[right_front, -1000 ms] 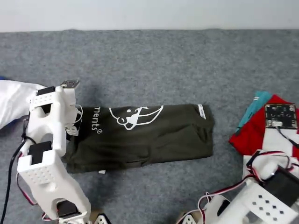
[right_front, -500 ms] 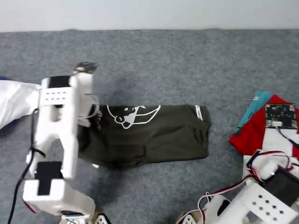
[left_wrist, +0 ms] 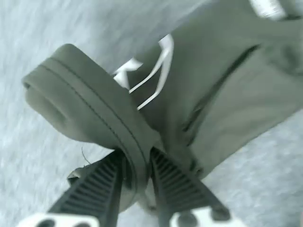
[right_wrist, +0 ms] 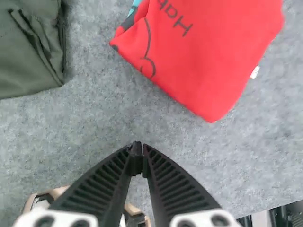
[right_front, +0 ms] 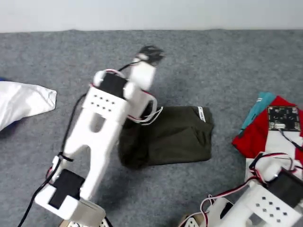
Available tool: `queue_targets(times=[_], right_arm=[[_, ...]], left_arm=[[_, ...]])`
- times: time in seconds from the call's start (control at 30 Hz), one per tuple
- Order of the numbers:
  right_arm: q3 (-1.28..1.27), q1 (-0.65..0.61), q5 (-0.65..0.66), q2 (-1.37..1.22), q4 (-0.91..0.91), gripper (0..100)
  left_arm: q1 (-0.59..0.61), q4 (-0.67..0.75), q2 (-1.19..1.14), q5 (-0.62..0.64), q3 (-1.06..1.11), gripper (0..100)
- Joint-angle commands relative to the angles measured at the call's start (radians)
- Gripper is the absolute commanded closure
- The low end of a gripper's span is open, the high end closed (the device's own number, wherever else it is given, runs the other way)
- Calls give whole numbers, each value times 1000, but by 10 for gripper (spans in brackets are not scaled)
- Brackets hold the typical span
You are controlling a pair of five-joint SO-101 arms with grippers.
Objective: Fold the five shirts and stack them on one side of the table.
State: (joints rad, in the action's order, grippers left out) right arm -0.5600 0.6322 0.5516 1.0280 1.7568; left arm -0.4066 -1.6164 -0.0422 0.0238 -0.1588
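Observation:
A dark green shirt [right_front: 180, 135] lies mid-table, its left end lifted and carried over toward the right. My left gripper [left_wrist: 137, 175] is shut on that lifted hem [left_wrist: 90, 104], with white print [left_wrist: 156, 71] showing beneath it. In the high view the left arm [right_front: 111, 118] slants over the shirt's left half. A folded red shirt [right_wrist: 203, 52] lies at the right, a teal one [right_front: 258, 109] under it. My right gripper [right_wrist: 137, 153] hovers shut and empty over bare carpet beside the red shirt. A white shirt [right_front: 21, 101] lies at the far left.
Grey carpet [right_front: 213, 61] covers the table up to a pale back wall [right_front: 151, 14]. The right arm's body [right_front: 265, 198] fills the front right corner. Open carpet lies behind and in front of the green shirt.
The left arm swung from the table's left side toward the middle, dragging the green shirt's left end up and rightward over itself. The shirt now looks much shorter. The right arm stayed still.

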Motion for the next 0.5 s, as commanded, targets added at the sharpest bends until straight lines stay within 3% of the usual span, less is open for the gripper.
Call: queue_targets(times=[0.0, 0.47], right_arm=[[-9, -10, -9, 10, 38, 987], [-15, -10, -11, 10, 38, 987]], left_arm=[[-100, -8, -35, 11, -110, 995], [-244, -9, -474, 100, -584, 994]])
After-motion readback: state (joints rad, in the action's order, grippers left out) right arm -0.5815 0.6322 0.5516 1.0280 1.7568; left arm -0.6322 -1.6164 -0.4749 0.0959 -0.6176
